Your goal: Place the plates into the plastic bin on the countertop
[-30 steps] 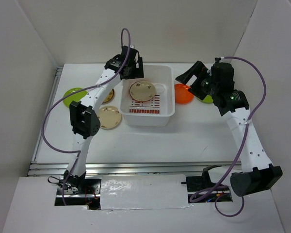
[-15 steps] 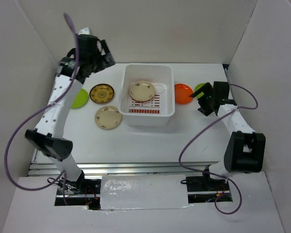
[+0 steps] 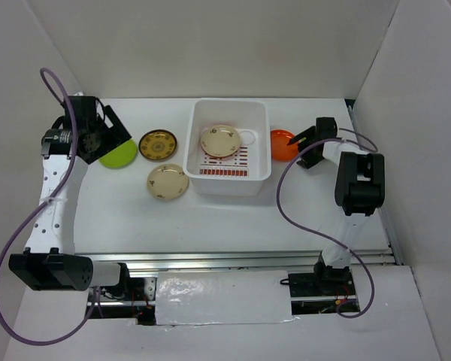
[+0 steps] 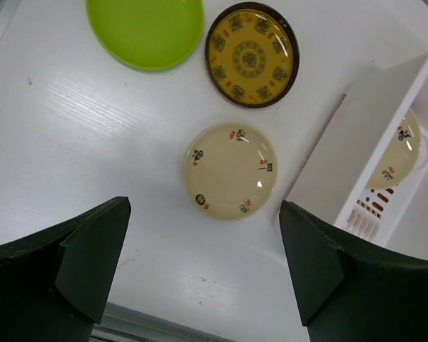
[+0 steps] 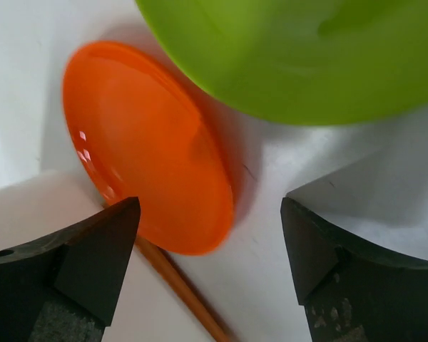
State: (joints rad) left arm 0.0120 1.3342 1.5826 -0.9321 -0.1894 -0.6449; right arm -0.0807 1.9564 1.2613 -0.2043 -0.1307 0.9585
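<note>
The bin (image 3: 257, 120) holds one cream plate (image 3: 220, 141). The bench (image 3: 286, 203) bears another cream plate (image 4: 230, 169), one brown-gold plate (image 4: 251, 55), one orange plate (image 5: 146, 142) and two lime plates (image 4: 144, 28) (image 5: 292, 57). Left pincer (image 4: 203, 214) and right pincer (image 5: 208, 206) gape empty.

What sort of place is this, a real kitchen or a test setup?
Probably a lab test cell, not a kitchen: plain white panels box in a white tabletop with a metal rail at its front, holding a plastic bin and a few plates.
</note>
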